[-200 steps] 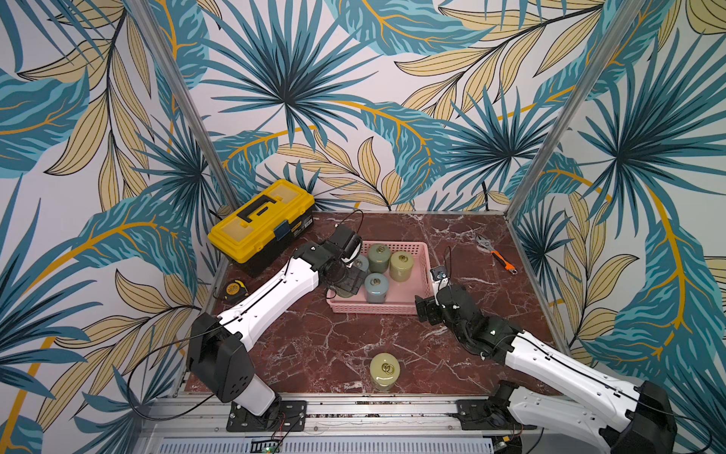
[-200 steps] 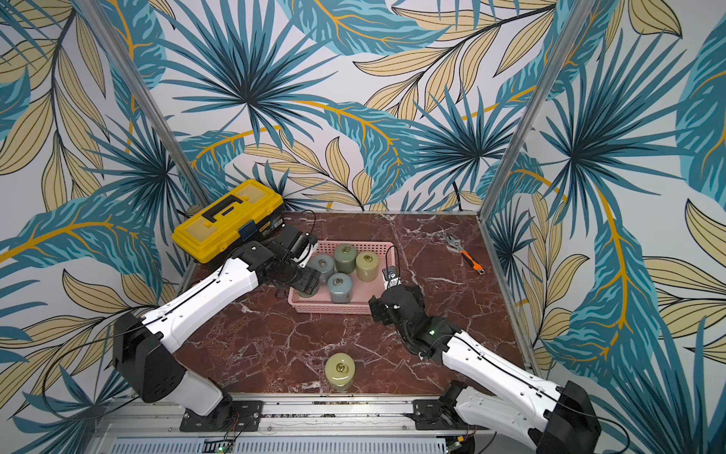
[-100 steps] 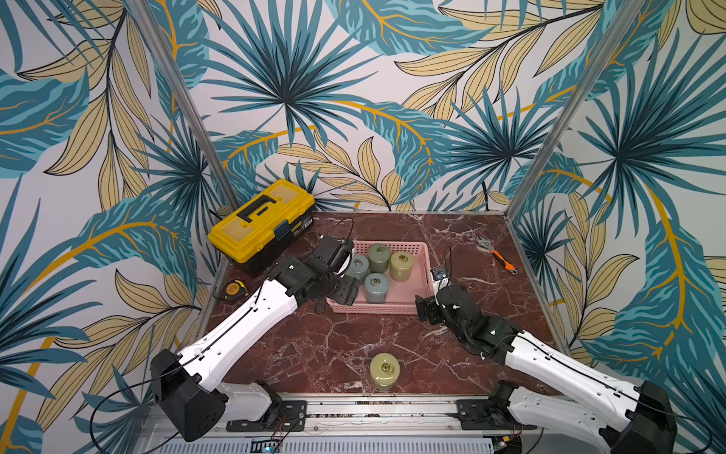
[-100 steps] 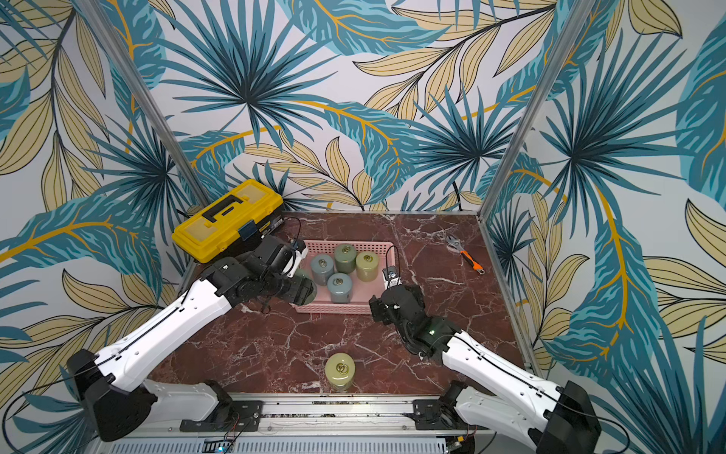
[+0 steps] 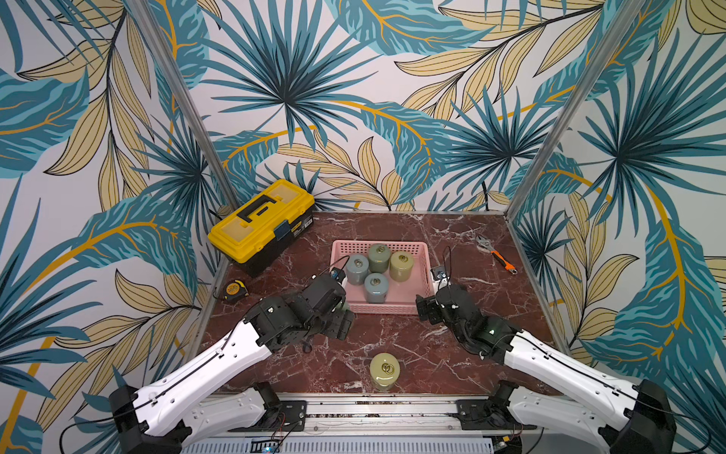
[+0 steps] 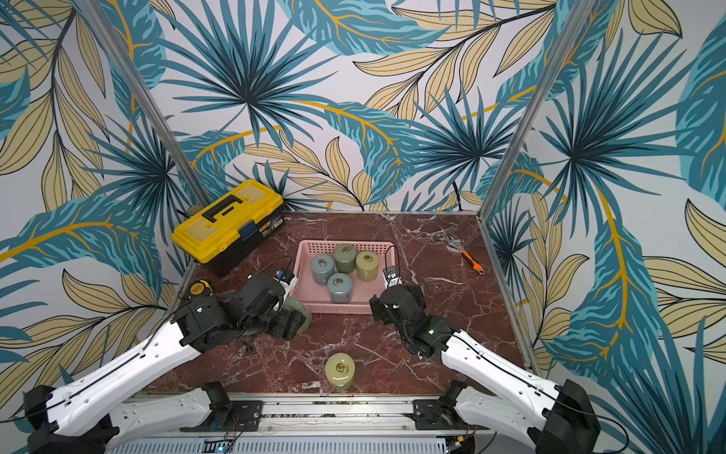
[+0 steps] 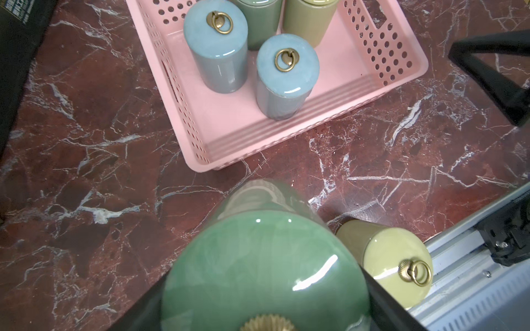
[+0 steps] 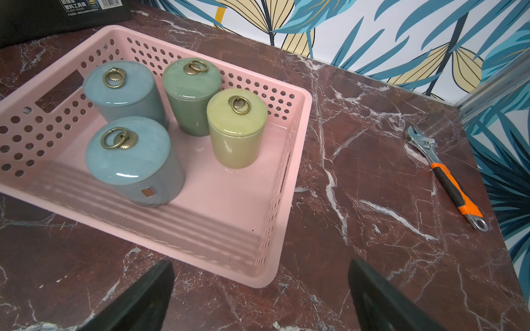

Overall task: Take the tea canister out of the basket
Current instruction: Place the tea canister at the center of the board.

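Note:
The pink basket (image 5: 377,310) (image 6: 334,308) (image 7: 218,143) (image 8: 235,206) sits mid-table and holds several lidded tea canisters: two blue-grey, one dark green (image 8: 190,94) and one olive (image 8: 236,129). My left gripper (image 5: 341,314) (image 6: 292,318) (image 7: 265,301) is shut on a pale green tea canister (image 6: 299,310) (image 7: 265,272), held over the table just outside the basket's front-left corner. The black fingers (image 7: 384,303) flank the canister's lid. My right gripper (image 5: 426,310) (image 6: 379,310) (image 8: 261,298) stands open and empty by the basket's front-right corner.
Another olive canister (image 5: 385,371) (image 6: 340,371) (image 7: 387,258) stands on the table near the front rail. A yellow-and-black toolbox (image 5: 261,224) sits at the back left, with a tape measure (image 5: 234,289) in front of it. An orange-handled wrench (image 5: 495,253) (image 8: 447,174) lies at the right.
My left arm has drawn back from the basket's left side toward the front, carrying the pale green canister out over the table. The right arm has not moved.

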